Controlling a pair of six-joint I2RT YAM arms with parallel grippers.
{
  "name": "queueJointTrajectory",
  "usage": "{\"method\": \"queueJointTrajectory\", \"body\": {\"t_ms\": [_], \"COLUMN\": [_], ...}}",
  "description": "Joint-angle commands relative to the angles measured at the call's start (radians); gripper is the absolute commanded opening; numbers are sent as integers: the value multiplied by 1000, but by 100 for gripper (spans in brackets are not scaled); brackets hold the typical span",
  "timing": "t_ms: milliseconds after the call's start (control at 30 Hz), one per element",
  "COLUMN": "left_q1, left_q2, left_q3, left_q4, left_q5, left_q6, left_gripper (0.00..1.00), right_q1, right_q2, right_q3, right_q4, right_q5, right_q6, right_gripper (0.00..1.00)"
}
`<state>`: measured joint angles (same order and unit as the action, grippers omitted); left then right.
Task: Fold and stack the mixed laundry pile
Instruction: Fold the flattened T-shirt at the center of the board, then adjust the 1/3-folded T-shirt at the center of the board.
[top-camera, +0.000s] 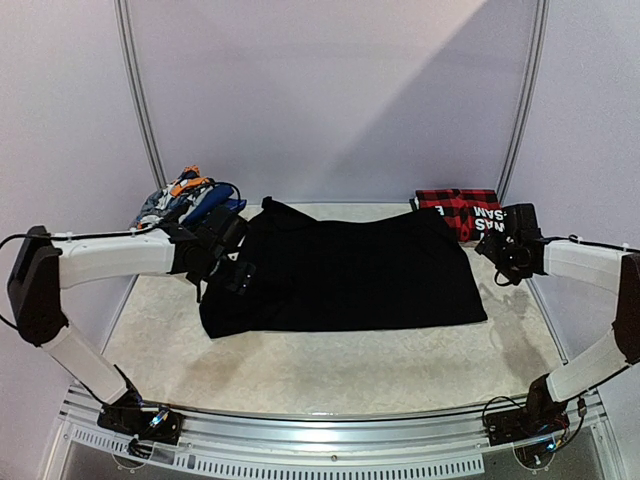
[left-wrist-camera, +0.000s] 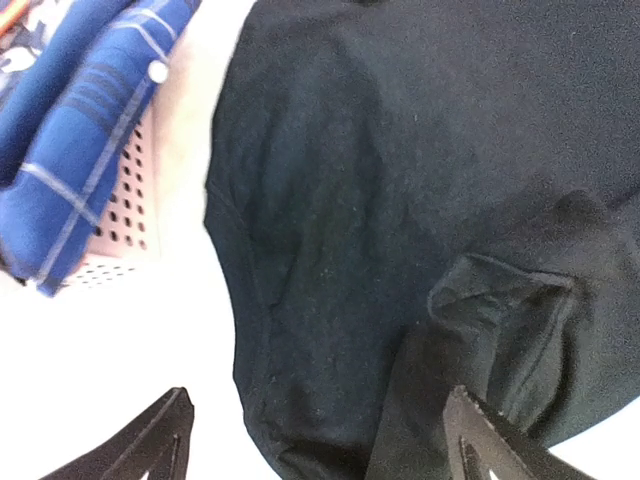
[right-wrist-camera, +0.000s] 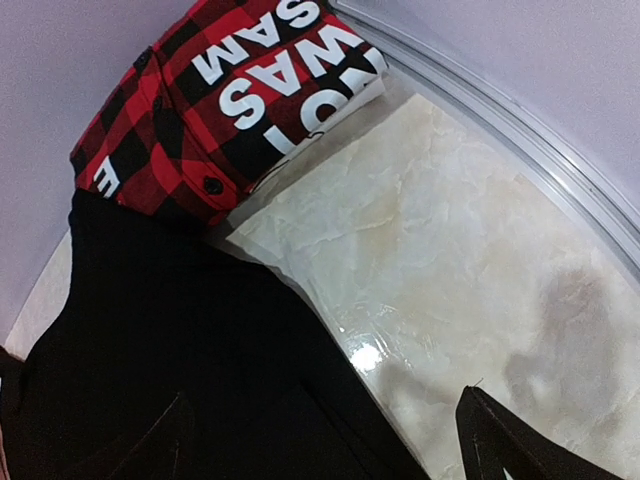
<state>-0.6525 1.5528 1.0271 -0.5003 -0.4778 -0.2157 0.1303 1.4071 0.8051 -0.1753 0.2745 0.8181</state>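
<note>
**Gripping both ends of the black shirt for an even fold**

Jaws spread wide and holding nothing, the left hand hangs low over the left end of the black shirt. The right hand is equally wide open and empty over the right end. The shirt lies flat across the middle of the tabletop, so the next fold looks like the step in hand.

To do it well, each hand should come down on a matching edge and pinch every layer there, not only the top one. Both should then lift together at one height, so the cloth carries over without twisting.

A folded-in sleeve sits close to the left hand and should be pressed flat. At the far right the shirt meets a folded red plaid piece, and the right hand must not catch it. At the far left a blue plaid shirt hangs over the pale basket, unfolded.
</note>
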Motion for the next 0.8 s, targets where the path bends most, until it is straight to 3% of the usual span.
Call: {"method": "queueJointTrajectory", "body": {"t_ms": [0,100,267,433,567,767], "left_q1": [-15,-22,-24,-43,-63,-98], "left_q2": [-115,-171,-183,-122,-37,63], "left_q3": [-50,-92,-142,-156,-97,-37], "left_q4": [-5,-5,72,226,249,273], "left_q5": [15,46,159,293,301,276], "left_q6": [-37,-46,-14,53,74,93], "left_gripper": [89,89,88,86,84,83], "right_q1": [52,103,233,387,446,509], "right_q2": [-91,-130,-141,-40,68,208], "right_q3": [-36,-49,-94,-81,-101,-97], "right_q4": [-19,7,200,318,458,542], "right_q5": [-15,-44,-236,-390,-540,-591], "right_q6": [-65,-101,-202,-289,-281,-293], "right_gripper": [92,90,84,77,65,51]}}
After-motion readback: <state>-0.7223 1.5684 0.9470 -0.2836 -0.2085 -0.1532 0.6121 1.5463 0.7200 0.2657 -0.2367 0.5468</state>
